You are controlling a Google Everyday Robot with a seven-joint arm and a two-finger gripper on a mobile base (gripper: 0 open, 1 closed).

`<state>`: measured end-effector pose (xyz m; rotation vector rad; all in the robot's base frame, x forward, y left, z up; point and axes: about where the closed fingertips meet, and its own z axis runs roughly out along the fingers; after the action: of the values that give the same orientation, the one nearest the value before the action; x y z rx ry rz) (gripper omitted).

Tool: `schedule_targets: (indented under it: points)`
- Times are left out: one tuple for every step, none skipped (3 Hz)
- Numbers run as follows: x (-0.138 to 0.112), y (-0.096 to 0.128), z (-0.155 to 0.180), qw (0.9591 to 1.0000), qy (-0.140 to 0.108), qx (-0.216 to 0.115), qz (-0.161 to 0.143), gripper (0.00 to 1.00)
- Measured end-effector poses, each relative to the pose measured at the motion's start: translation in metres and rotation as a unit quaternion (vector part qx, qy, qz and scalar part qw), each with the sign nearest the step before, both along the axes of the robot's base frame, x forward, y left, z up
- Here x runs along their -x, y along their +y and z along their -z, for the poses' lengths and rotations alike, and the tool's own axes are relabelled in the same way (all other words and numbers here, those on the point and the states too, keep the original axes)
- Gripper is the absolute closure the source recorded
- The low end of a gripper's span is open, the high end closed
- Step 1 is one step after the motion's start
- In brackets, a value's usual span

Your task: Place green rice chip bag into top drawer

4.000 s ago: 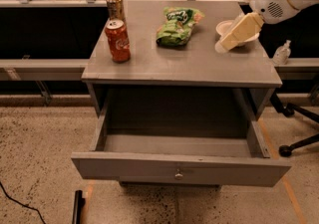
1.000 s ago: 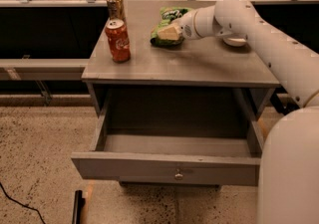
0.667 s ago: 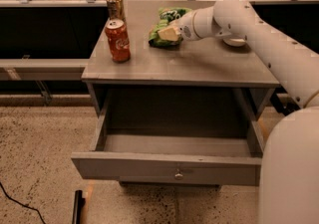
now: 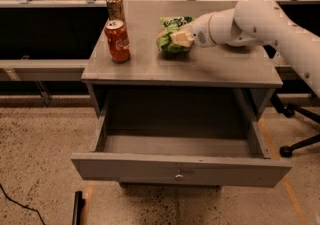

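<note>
The green rice chip bag is crinkled, at the middle of the grey cabinet top, with a shadow just under it. My gripper comes in from the right on the white arm and is shut on the bag's right side. Whether the bag rests on the top or hangs just above it, I cannot tell. The top drawer is pulled fully open below, its inside bare, with a small round knob on the front panel.
A red soda can stands at the left of the cabinet top, with a taller can behind it. A chair base is at the right on the floor. A railing and a bench run behind the cabinet.
My gripper has moved from the right edge of the cabinet top over to the bag and closed on it. The bag has shifted slightly left and toward the front.
</note>
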<state>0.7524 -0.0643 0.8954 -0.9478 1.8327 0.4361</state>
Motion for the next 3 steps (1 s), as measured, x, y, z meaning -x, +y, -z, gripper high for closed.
schedule_targets:
  points:
    - [0.064,-0.012,0.008,0.9995,0.029,-0.015,-0.003,1.00]
    - [0.064,-0.011,0.008,0.9995,0.029,-0.015,-0.003,1.00]
    - [0.078,-0.009,0.010,0.9990,0.042,-0.016,0.004,1.00]
